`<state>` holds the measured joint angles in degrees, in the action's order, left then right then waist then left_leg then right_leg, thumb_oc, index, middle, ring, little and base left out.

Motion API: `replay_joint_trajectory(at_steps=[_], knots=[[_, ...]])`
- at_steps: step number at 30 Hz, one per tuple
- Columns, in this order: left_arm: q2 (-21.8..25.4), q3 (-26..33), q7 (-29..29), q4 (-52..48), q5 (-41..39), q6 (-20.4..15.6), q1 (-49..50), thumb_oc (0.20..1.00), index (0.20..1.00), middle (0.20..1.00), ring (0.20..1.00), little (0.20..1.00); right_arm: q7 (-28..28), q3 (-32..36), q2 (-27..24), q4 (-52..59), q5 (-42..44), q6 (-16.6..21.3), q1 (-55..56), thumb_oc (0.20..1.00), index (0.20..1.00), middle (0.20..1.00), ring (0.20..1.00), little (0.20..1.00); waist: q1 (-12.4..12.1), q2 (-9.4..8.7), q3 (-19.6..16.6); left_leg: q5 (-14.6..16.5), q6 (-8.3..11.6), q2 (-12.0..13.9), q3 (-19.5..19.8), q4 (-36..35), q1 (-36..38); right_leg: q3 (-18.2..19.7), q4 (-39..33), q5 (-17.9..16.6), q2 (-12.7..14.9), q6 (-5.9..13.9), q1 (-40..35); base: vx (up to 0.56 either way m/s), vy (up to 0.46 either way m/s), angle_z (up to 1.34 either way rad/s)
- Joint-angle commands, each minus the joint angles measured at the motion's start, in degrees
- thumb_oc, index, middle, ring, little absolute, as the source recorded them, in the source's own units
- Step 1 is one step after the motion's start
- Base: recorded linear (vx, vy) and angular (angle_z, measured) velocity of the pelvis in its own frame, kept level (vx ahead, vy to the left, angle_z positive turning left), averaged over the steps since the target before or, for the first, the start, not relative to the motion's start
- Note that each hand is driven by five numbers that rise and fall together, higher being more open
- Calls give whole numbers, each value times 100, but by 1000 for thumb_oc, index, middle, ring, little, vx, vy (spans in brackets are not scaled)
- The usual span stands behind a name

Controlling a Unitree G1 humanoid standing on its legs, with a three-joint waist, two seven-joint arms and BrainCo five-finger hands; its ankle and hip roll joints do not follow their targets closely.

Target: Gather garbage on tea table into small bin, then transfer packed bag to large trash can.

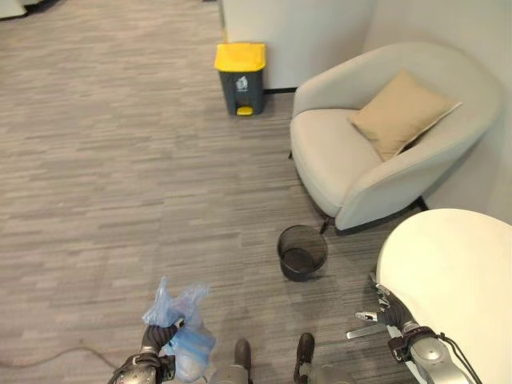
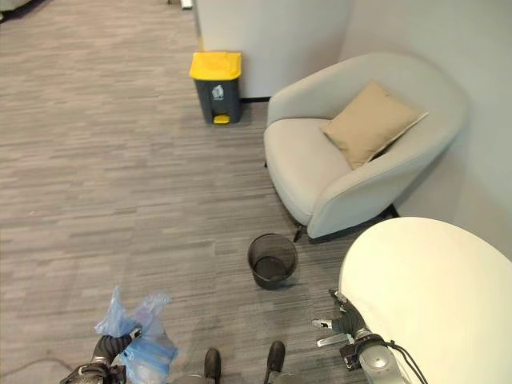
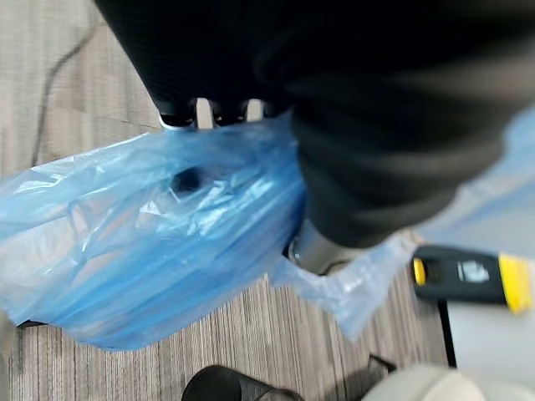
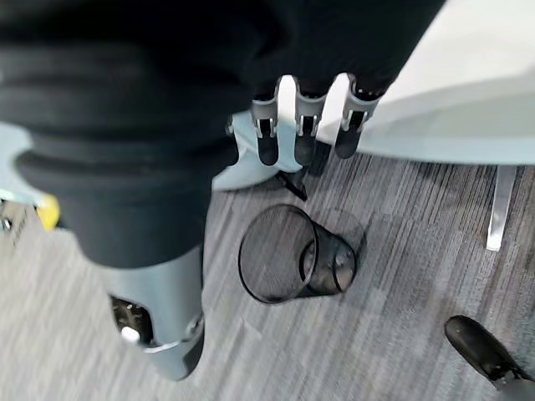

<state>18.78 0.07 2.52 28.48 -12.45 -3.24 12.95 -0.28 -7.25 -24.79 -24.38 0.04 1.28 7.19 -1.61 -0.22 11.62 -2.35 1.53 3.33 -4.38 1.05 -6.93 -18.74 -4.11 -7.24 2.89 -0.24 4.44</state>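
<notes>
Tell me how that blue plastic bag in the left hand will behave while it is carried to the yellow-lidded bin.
The blue bag looks thin and crinkled, so it will probably sag and swing rather than keep a shape. It bulges below the left hand, so there is likely something in it, though probably light. Its loose top sticks up above the fingers; the slick film might slip if the grip eases.

Lighting: even, soft indoor light, bright overall; source not visible. Shadows: faint, diffuse under armchair (image 1: 384, 144) and beside mesh bin (image 1: 302, 252) on carpet (image 1: 120, 160). Glare: mild sheen on white worktop (image 1: 456, 272); highlights on blue bag (image 3: 150, 242). Blur: left wrist view soft, motion-smeared, yellow-lidded can (image 3: 472, 278) streaked; dark hand covers near lens out of focus in both wrist views.
</notes>
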Motion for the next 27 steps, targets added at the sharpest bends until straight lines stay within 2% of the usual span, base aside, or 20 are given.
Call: replay_joint_trajectory(at_steps=[1,2,4,8,12,13,14,15,17,18,19,21,23,24,27], knots=[[348,231,124,-225,-117,-305,-263,200,200,200,200,200,-265,121,-3,69,6,283,-232,1000,1000,1000,1000,1000,151,-384,-124,529,166,101,-945,785,-215,-3,638,1268,377,457,-228,56,35,65],[355,207,129,-218,-109,-303,-296,200,200,200,200,200,-297,108,16,25,3,278,-247,1000,1000,1000,1000,1000,175,-366,-131,696,193,184,-1081,831,-144,-78,686,1376,398,493,-273,69,112,87],[371,162,145,-133,-75,-314,-370,200,200,200,200,200,-329,53,58,-35,27,263,-315,1000,1000,1000,1000,1000,179,-362,-123,722,149,204,-1165,812,-115,-195,771,1364,449,523,-252,72,146,70],[444,113,133,-166,4,-308,-395,200,200,200,200,200,-373,-33,190,-109,-4,228,-481,1000,1000,1000,1000,1000,119,-411,-104,820,-56,-8,-993,569,-59,-173,1284,1426,692,657,-99,67,211,31],[560,127,168,-186,80,-309,-470,200,200,200,200,200,-381,-105,337,-143,6,225,-572,1000,1000,1000,1000,1000,62,-469,-24,926,-191,-150,-947,531,30,-23,1851,1466,894,759,110,64,151,14],[610,119,199,-220,92,-331,-524,200,200,200,200,200,-396,-125,379,-114,-7,230,-587,1000,1000,1000,1000,1000,49,-484,28,986,-249,-225,-843,551,79,95,2174,1420,937,818,192,32,111,11],[629,109,221,-224,80,-333,-563,200,200,200,200,200,-408,-129,407,-81,11,233,-607,1000,1000,1000,1000,1000,63,-481,84,863,-317,-247,-831,557,30,211,2402,1225,895,775,390,32,109,19],[630,109,221,-224,80,-333,-565,200,200,200,200,200,-408,-129,407,-82,11,233,-608,1000,1000,1000,1000,1000,59,-484,82,865,-319,-250,-836,558,27,219,2416,1231,900,777,402,-6,60,34],[670,60,226,-270,88,-345,-620,200,200,200,200,200,-400,-127,410,-12,48,248,-577,1000,1000,1000,1000,1000,156,-460,140,879,-335,-325,-632,504,94,742,2583,1279,526,742,720,98,55,31],[673,49,208,-294,70,-353,-642,200,200,200,200,200,-399,-133,385,-14,71,251,-594,1000,1000,1000,1000,1000,183,-450,154,902,-343,-370,-575,466,143,842,2477,1249,446,727,808,196,54,32],[683,-1,224,-265,56,-359,-707,200,200,200,200,200,-424,-166,346,-15,135,259,-656,1000,1000,1000,1000,1000,196,-439,192,945,-362,-392,-528,452,183,805,2294,1119,467,665,1009,234,27,35],[685,-51,224,-225,64,-365,-770,200,200,200,200,200,-441,-171,322,-14,144,268,-681,1000,1000,1000,1000,1000,225,-429,246,1032,-365,-424,-455,429,286,799,2211,1069,441,661,1164,161,6,22],[677,-86,194,-205,95,-349,-804,200,200,200,200,200,-441,-152,278,-44,116,244,-641,1000,1000,1000,1000,1000,334,-435,255,1191,-381,-553,-253,391,506,889,1807,762,380,727,1473,261,-3,21],[675,-86,194,-205,96,-349,-803,200,200,200,200,200,-441,-153,276,-44,116,245,-641,1000,1000,1000,1000,1000,340,-423,257,1200,-380,-543,-245,393,512,878,1797,762,372,728,1459,312,-27,32],[599,-135,197,-109,147,-328,-826,200,200,200,200,200,-436,-165,282,-68,53,245,-564,1000,1000,1000,1000,1000,475,-379,287,1490,-296,-596,-11,417,902,756,1444,511,420,822,1801,408,-95,37]])
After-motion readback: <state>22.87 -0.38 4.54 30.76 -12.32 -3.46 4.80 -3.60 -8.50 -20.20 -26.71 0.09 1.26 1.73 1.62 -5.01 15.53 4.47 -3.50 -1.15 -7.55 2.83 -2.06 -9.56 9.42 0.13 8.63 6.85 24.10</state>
